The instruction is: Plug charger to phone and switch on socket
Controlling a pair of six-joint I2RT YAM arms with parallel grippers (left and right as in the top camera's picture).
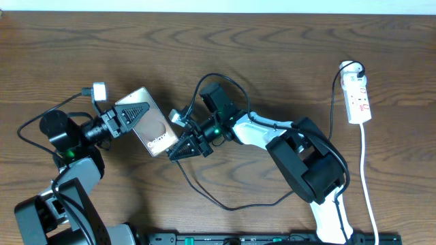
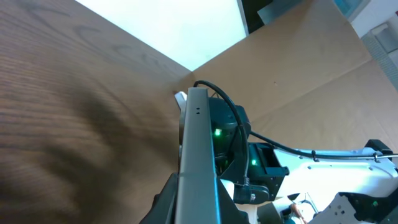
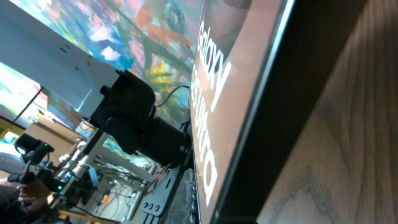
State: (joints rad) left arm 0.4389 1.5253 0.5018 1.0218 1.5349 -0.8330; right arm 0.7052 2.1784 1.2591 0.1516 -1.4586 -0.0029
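While left pincer (image 1: 136, 111) grips it, phone (image 1: 158, 133) runs upper-left to lower-right.

Left arm (image 1: 95, 129), right arm (image 1: 262, 133), jaws closed

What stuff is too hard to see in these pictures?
- Charger plug tip: overhead, hidden under the right gripper.
- Socket switches: overhead, too small to tell on or off.
- Phone port: right wrist view, too close, cut off by the edges.
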